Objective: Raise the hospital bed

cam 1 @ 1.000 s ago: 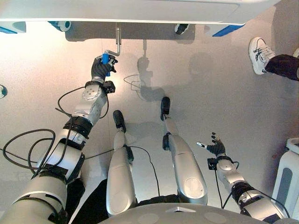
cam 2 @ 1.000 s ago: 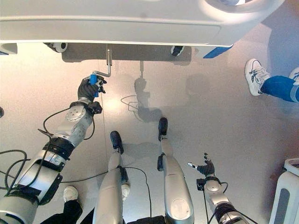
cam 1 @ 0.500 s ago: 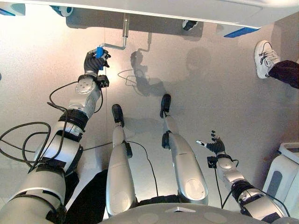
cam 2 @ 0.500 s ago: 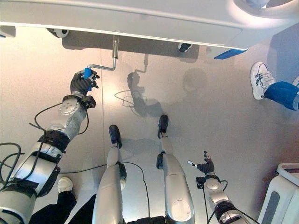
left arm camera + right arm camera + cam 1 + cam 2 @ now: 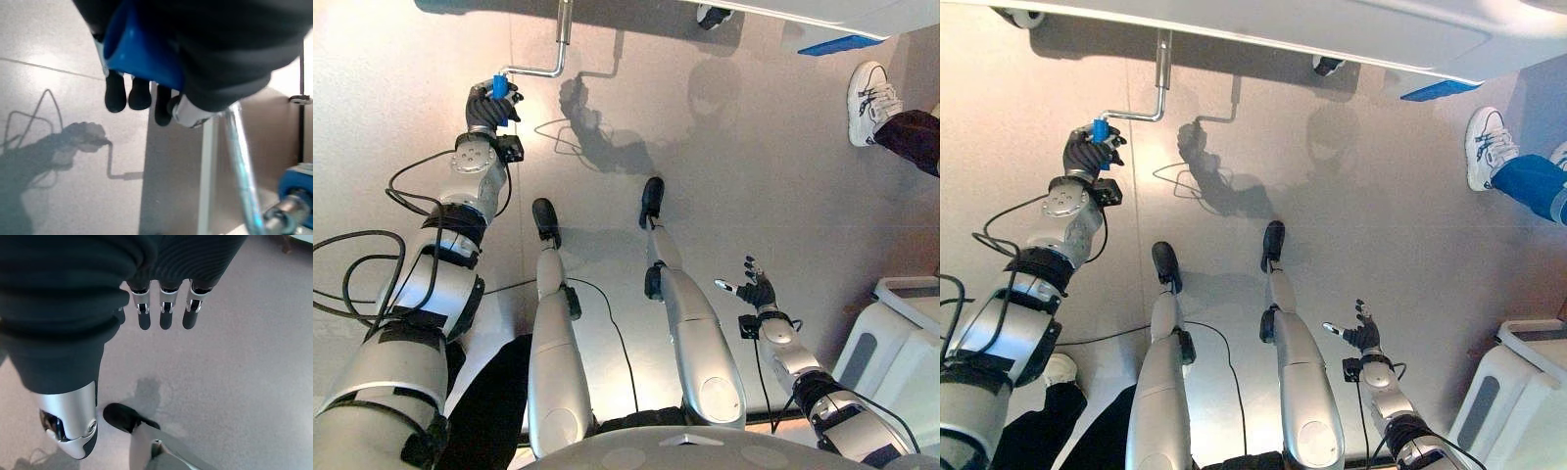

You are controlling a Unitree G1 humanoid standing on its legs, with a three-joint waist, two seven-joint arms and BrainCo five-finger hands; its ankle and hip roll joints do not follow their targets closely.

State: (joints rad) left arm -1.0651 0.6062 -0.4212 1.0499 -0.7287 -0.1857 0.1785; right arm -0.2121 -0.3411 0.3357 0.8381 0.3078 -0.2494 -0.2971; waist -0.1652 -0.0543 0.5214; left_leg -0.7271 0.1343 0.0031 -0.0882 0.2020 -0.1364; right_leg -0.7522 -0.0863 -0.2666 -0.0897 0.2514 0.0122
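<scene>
Below the bed, left hand grips crank handle.

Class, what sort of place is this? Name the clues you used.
Probably a hospital room or a mock ward: a wheeled bed frame on castors, with a metal crank whose blue handle the left hand grips, over plain grey flooring.

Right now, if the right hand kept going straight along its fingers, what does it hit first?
Probably nothing but bare floor. The right hand hangs open, fingers straight, with grey floor past them. Depth is unclear, so treat that as likely, not certain.
</scene>
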